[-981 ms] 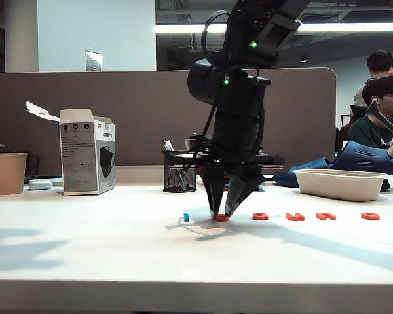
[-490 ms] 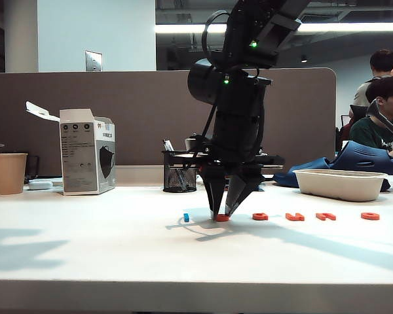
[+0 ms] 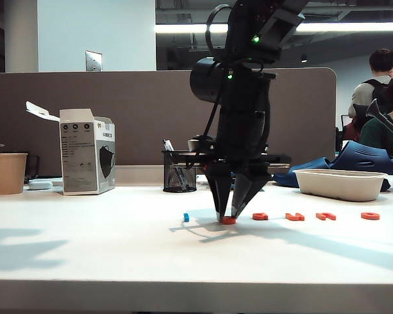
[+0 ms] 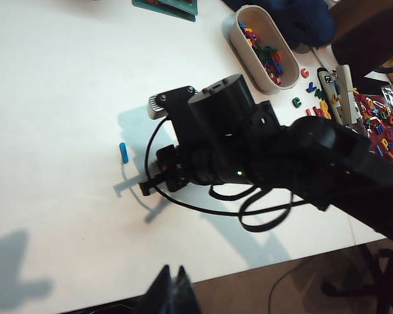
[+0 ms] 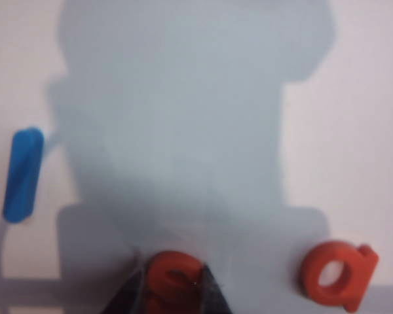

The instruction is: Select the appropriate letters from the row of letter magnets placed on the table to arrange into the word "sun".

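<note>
Right gripper [image 3: 230, 216] stands centre frame in the exterior view, fingers pointing down, jaws closed on a red letter [image 3: 228, 220] at table [image 3: 85, 261] level. Compared with a second ago, gripper and letter sit slightly further right and lower in frame, nearer the next letter [image 3: 260, 216]; the blue piece [image 3: 186, 216] is left behind on the left. The right wrist view confirms it: the letter [image 5: 173, 278] is pinched between the fingertips, an "a" [image 5: 335, 271] beside it.

Three more letters run rightward in the row, the last [image 3: 370, 215] near the white tray [image 3: 340, 184].

Reading: first letter, probably the "s", is being dragged or repositioned; word not yet formed.

Left gripper [image 4: 171, 292]: lower edge of its wrist view, fingertips together, empty, above the table.
</note>
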`<state>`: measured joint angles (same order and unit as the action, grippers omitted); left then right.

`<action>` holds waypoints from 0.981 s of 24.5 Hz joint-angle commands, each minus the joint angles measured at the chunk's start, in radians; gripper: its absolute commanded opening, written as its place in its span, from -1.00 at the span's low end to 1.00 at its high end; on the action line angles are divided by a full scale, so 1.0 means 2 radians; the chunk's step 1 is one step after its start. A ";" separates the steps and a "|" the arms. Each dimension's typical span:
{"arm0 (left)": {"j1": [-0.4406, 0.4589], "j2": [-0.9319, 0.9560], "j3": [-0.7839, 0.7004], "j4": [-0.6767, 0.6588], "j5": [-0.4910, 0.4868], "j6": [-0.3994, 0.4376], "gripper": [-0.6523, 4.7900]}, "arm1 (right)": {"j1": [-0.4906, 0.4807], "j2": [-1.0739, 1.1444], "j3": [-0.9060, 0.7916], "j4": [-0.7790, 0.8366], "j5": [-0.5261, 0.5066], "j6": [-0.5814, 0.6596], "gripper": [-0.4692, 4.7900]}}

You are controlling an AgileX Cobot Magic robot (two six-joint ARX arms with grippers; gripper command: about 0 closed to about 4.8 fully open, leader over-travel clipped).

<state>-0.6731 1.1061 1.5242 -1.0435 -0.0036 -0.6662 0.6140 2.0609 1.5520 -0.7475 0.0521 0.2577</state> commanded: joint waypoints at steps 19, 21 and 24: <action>0.000 -0.001 0.002 -0.001 0.003 0.002 -0.78 | 0.096 -0.079 -0.040 -0.042 0.053 0.168 -0.50; 0.000 -0.001 0.002 -0.011 0.004 0.002 -0.78 | 0.096 -0.079 -0.063 -0.024 0.050 0.175 -0.50; 0.000 -0.001 0.002 -0.022 0.003 0.002 -0.78 | 0.095 -0.079 -0.091 -0.006 0.053 0.177 -0.50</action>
<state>-0.6731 1.1061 1.5242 -1.0836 -0.0002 -0.6666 0.8017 1.9091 1.3811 -0.7826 0.1547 0.6048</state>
